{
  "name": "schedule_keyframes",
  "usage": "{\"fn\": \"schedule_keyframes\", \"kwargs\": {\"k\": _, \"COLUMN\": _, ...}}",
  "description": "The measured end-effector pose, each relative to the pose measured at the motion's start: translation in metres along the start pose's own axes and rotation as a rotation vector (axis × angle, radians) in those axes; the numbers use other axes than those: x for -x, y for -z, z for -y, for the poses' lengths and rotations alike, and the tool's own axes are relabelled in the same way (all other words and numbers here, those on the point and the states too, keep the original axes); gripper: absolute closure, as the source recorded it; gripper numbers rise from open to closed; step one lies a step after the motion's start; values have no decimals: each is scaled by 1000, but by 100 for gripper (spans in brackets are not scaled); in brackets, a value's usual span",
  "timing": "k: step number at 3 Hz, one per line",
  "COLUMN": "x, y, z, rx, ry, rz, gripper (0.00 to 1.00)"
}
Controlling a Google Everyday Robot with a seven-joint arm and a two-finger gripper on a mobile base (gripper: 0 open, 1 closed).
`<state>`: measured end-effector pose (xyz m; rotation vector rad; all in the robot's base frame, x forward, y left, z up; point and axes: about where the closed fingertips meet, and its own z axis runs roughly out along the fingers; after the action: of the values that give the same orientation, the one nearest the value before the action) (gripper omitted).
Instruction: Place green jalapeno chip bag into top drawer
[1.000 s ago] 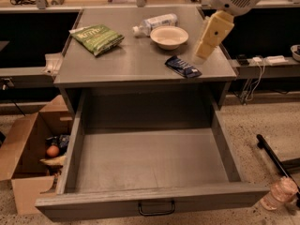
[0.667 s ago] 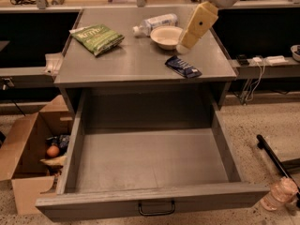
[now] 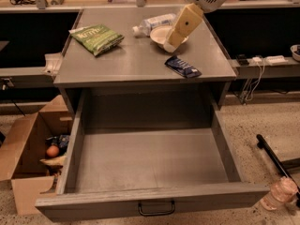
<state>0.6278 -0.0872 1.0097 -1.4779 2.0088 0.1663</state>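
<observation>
The green jalapeno chip bag (image 3: 96,37) lies flat on the left rear of the grey cabinet top (image 3: 122,64). The top drawer (image 3: 93,205) is pulled fully out below it and holds nothing; its dark wire handle (image 3: 156,208) is at the front centre. My gripper (image 3: 169,46) hangs from the upper right, pointing down and left. Its tip is over the near edge of a white bowl (image 3: 159,32), well to the right of the bag and apart from it.
A small dark blue wrapper (image 3: 183,67) lies on the right of the top. A clear bottle (image 3: 152,22) lies behind the bowl. An open cardboard box (image 3: 23,158) stands on the floor at left. A plastic bottle (image 3: 279,193) and a black rod (image 3: 274,156) are at right.
My gripper has moved left across the cabinet top, from near the right edge above the blue wrapper to over the white bowl. Nothing else has moved.
</observation>
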Motion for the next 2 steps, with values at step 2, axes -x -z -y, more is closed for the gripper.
{"fn": "schedule_keyframes", "kwargs": {"k": 2, "x": 31, "y": -78, "z": 37, "rx": 39, "ry": 21, "rz": 97, "gripper": 0}}
